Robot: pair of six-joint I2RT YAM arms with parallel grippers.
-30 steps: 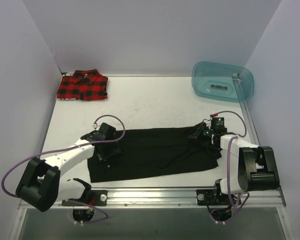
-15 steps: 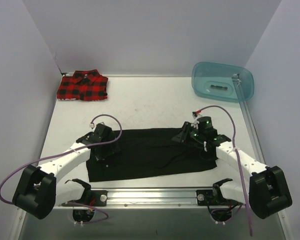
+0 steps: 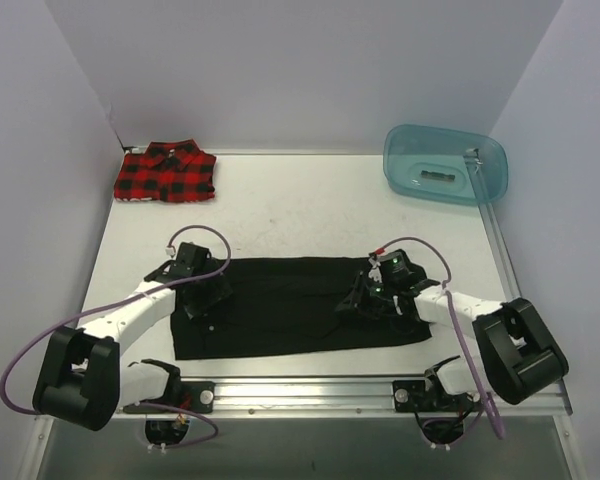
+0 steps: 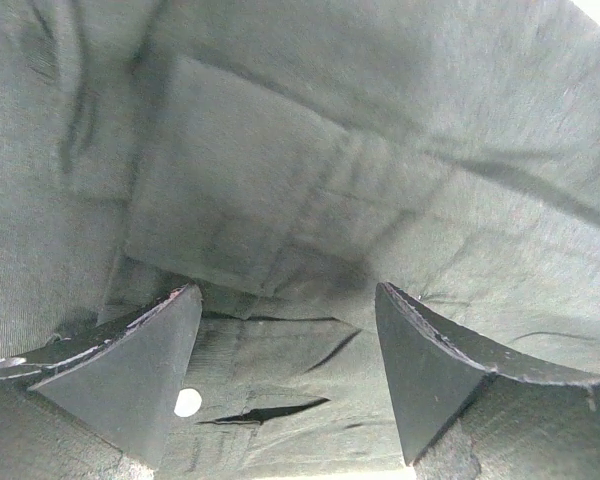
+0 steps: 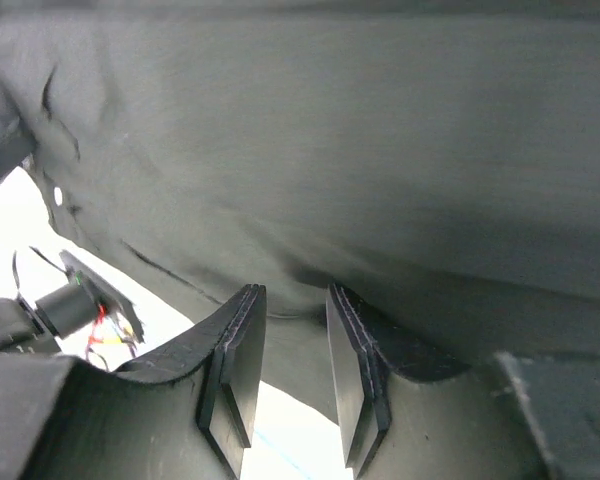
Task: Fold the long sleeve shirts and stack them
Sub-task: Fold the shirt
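Right jaws, nearly closed, are empty over the black shirt (image 3: 290, 310) and have moved inward over the last second, away from the tub (image 3: 445, 165). Left jaws have just spread wide and now hang over the cloth's far end, gripping nothing. It looks like a fold under way, with stacking yet to come. The black shirt lies on the table (image 3: 300, 210), nearer the arms than the tub. Count: two shirts, the plaid shirt (image 3: 166, 173) already folded, well across from the tub; one tub.
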